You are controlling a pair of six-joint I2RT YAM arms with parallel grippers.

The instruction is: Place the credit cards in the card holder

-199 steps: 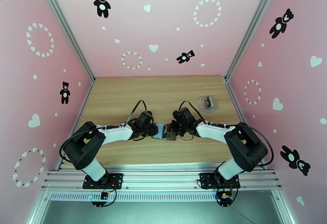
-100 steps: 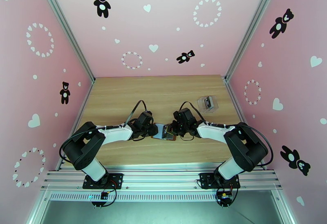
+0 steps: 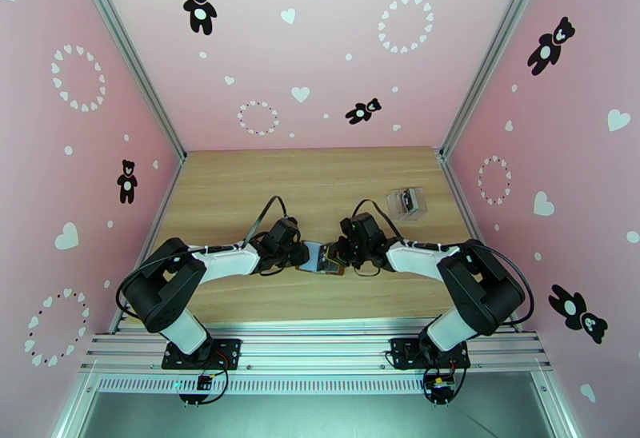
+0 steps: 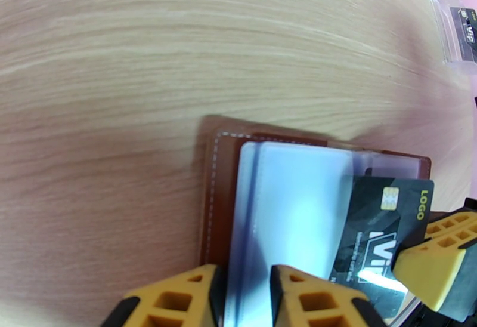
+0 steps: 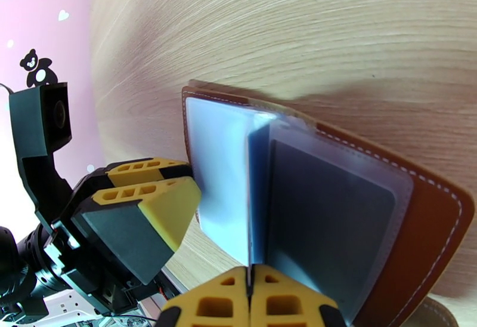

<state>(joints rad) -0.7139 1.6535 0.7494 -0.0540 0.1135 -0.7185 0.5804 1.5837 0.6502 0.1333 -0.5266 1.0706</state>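
**Holder** [image 4: 219, 203]: brown and open, at mid-table [image 4: 149, 54] between the two arms. Whether it rests flat or is lifted slightly cannot be told.

**Left gripper** [image 4: 241, 277]: part-closed and clamped on the near edge of the cover and the clear pockets [image 4: 292, 203]. This probably steadies the holder and keeps the leaves spread.

**Right gripper** [image 5: 250, 280]: shut on a black card [image 4: 378, 227], pinching its outer end so the free end faces the pockets.

**Card**: over the holder's right half, with its left edge at a pocket leaf.

**Second card** [image 4: 468, 24]: inside a clear case [image 4: 447, 30], well apart at the far right.

**Unclear:**
- Whether the held card is inside a pocket or lying on top.
- What the dark panel [image 5: 328, 203] behind the right pocket is.
- The lower end of the card, which is cut off.
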